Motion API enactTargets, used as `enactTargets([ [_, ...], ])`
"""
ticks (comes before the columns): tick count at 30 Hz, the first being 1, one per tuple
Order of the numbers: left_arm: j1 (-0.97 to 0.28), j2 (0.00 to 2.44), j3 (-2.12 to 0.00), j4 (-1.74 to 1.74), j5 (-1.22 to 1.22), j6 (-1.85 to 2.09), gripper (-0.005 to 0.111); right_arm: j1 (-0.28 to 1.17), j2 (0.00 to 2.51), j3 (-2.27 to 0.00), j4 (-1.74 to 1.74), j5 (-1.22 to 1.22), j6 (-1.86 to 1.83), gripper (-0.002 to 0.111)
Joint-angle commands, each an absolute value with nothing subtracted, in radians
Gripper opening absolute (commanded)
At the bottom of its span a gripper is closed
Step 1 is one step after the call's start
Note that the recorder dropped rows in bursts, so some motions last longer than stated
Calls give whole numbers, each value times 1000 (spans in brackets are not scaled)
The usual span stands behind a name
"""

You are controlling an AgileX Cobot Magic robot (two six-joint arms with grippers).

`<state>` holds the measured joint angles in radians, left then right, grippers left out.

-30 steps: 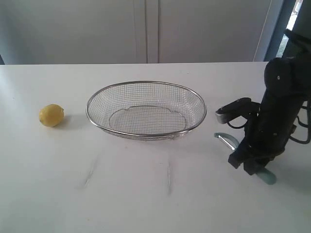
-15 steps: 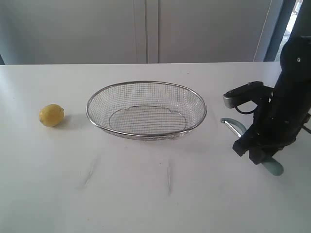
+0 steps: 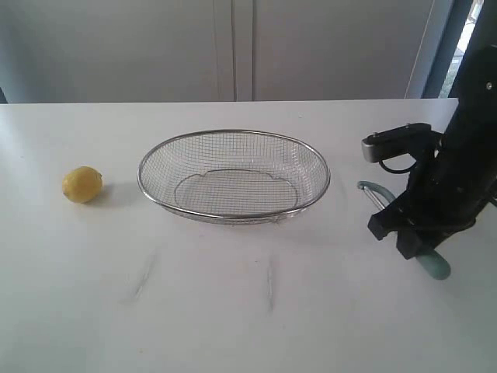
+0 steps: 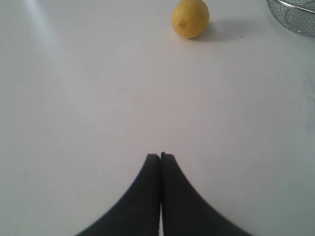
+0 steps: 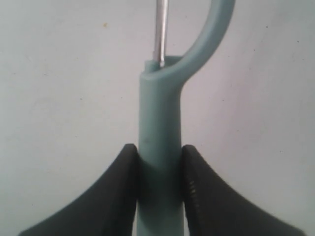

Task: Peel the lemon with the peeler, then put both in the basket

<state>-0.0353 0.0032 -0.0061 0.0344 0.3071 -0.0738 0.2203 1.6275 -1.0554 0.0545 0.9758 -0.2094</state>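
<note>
The small yellow lemon (image 3: 82,185) (image 4: 190,18) lies on the white table left of the wire-mesh basket (image 3: 233,136), whose rim (image 4: 290,12) also shows in the left wrist view. My right gripper (image 3: 410,242) (image 5: 158,150) is shut on the teal handle of the peeler (image 5: 160,128) right of the basket. The peeler's curved head (image 3: 371,190) points toward the basket and its handle end (image 3: 435,266) sticks out below the gripper. My left gripper (image 4: 160,156) is shut on nothing, well short of the lemon; it does not show in the exterior view.
The white table (image 3: 233,311) runs across the whole scene. Grey cabinet doors (image 3: 233,47) stand behind it. The right arm's black body (image 3: 458,171) rises at the right edge.
My right gripper has lifted and moved to the right with the peeler held in it. The lemon and basket have not moved.
</note>
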Motion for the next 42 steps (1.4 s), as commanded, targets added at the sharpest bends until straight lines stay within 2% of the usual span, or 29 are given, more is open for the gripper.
enactTargets([
  [1,-34,0,0,33,306,-81,0,220,1617,-1059,70,981,-204,0],
  [42,-34,0,0,33,306,-81,0,220,1617,-1057,98,1002,-145,0],
])
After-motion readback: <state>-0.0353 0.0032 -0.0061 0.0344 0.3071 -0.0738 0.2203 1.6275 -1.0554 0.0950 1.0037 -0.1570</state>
